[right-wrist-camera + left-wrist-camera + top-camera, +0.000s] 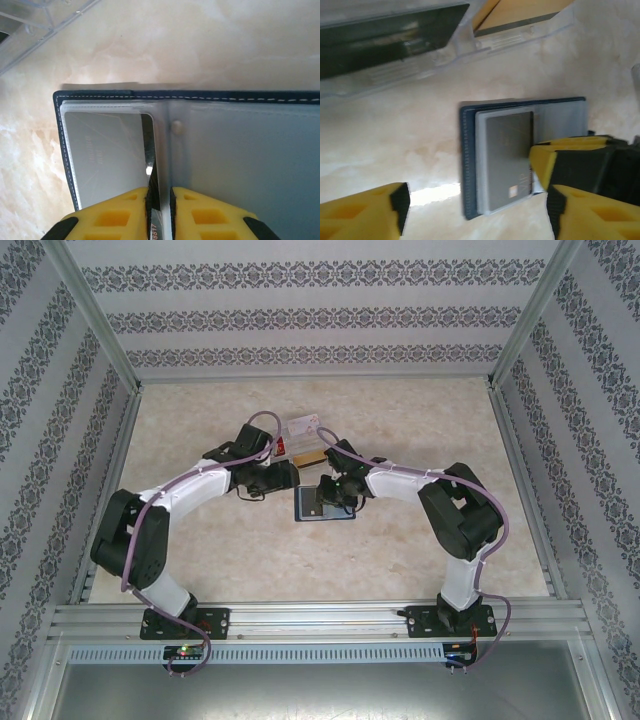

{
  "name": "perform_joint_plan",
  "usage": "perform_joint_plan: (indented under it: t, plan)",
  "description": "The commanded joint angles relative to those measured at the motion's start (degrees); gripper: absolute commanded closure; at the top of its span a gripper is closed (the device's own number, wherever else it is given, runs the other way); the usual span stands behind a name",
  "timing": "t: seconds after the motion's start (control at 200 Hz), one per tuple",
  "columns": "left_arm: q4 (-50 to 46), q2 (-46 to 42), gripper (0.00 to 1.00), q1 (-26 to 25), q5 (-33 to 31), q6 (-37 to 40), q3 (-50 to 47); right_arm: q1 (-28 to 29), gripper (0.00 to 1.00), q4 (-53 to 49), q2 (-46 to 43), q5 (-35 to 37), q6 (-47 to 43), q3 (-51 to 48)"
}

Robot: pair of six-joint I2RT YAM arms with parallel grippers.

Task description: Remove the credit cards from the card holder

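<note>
"Card holder (pixel 310 508) first: where is it found?"

"It is laid open and flat at the middle of the tabletop (pixel 230 550), between the two arms, with its clear sleeves turned up."

"Which step is judged to be in hand?"

"A grey card (pixel 107 155) is being drawn from the left sleeve. The right gripper (pixel 160 192) is narrowed onto that card's inner edge, beside the fold. Whether sleeve plastic is pinched along with it cannot be told."

"And the left gripper (pixel 475 215)?"

"It is held wide over the tabletop at the holder's left edge, and nothing is gripped in it."

"What is seen in the containers?"

"The grey card is seated almost fully in the left sleeve, while the right sleeve (pixel 250 165) looks empty. Just beyond the holder, slightly to the left, a white card (pixel 303 425), a red card (pixel 283 446) and an orange card (pixel 310 457) are lying out. From the left wrist, a black card (pixel 390 35) is seen behind a clear plastic piece (pixel 420 70); whether it lies in it or under it cannot be told."

"What is called for next?"

"A straight pull along the sleeve's opening is probably needed, kept low and level. The holder would likely have to be pinned by the free gripper so that it is not dragged along."
</note>
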Motion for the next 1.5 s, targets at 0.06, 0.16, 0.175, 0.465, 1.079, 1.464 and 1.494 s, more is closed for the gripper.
perform_joint_plan:
  t: [0.06, 0.16, 0.175, 0.465, 1.079, 1.464, 1.494]
  plan:
    - [5.24, 2.5, 0.44, -1.98, 3.33, -4.75, -0.02, -0.59, 0.8, 1.29, -2.17, -1.12, 0.14, -1.68]
    - [5.34, 4.45, 0.54, -2.46, 3.83, -5.45, 0.35, -0.8, 0.81, 1.33, -2.78, -0.6, 0.12, -2.42]
    - [5.48, 4.74, 0.55, -2.47, 4.01, -5.54, 0.34, -0.77, 0.81, 1.52, -2.85, -0.59, 0.18, -2.56]
    - [6.02, 8.79, 0.72, -3.41, 6.64, -5.46, 1.59, -1.36, 0.8, 3.69, -4.04, -1.12, 0.9, -4.55]
    - [0.12, 14.53, 0.89, -3.6, 5.93, -0.54, 4.51, -2.75, 0.8, 7.55, -3.68, -4.93, 1.61, -6.99]
    - [-2.96, 16.89, 0.92, -3.63, 3.19, 2.87, 3.91, -3.58, 0.8, 11.16, -3.11, -8.55, 1.97, -8.67]
    - [-3.13, 16.99, 0.93, -3.59, 2.95, 3.02, 3.8, -3.58, 0.8, 11.38, -3.07, -8.63, 1.99, -8.71]
